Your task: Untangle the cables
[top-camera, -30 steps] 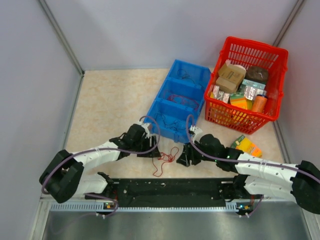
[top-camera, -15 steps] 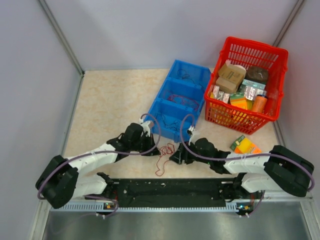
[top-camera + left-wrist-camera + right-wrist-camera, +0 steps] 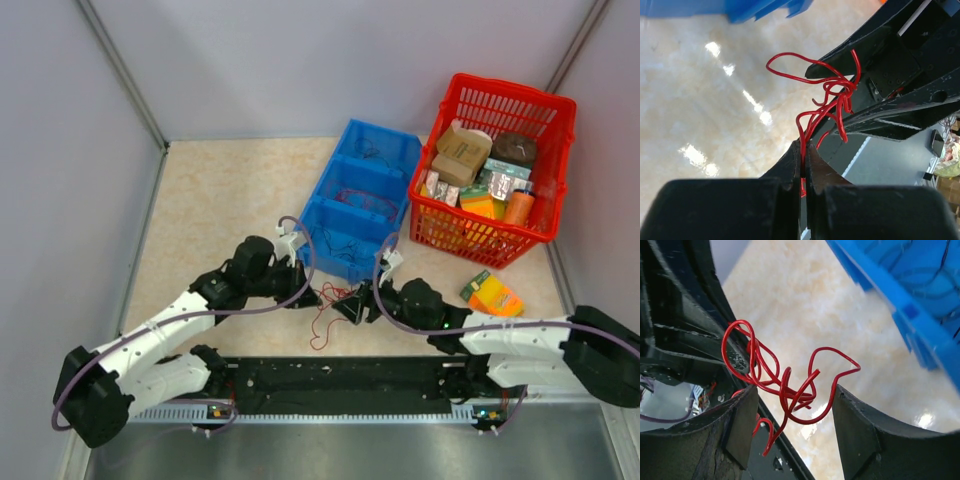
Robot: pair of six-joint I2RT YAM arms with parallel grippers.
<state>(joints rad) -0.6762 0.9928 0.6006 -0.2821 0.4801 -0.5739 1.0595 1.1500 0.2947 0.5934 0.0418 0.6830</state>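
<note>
A tangle of thin red cable [image 3: 326, 318] hangs just above the table in front of the blue bin. My left gripper [image 3: 307, 298] is shut on one strand of it; in the left wrist view the red cable [image 3: 842, 89] rises from between the closed jaws [image 3: 803, 150] into a knot. My right gripper [image 3: 346, 308] stands open around the tangle's other side. In the right wrist view the red loops [image 3: 785, 376] hang between its spread fingers [image 3: 794, 390], none of them pinched. Thin dark cables [image 3: 346, 246] lie in the bin's compartments.
The blue three-compartment bin [image 3: 318, 208] sits just beyond both grippers, with more red wire in its middle section. A red basket [image 3: 553, 108] full of packets stands at the back right. An orange and green box [image 3: 492, 293] lies beside the right arm.
My left gripper has shut on the red cable and raised part of the tangle off the table. The right gripper has moved left so that the tangle is between its fingers.
</note>
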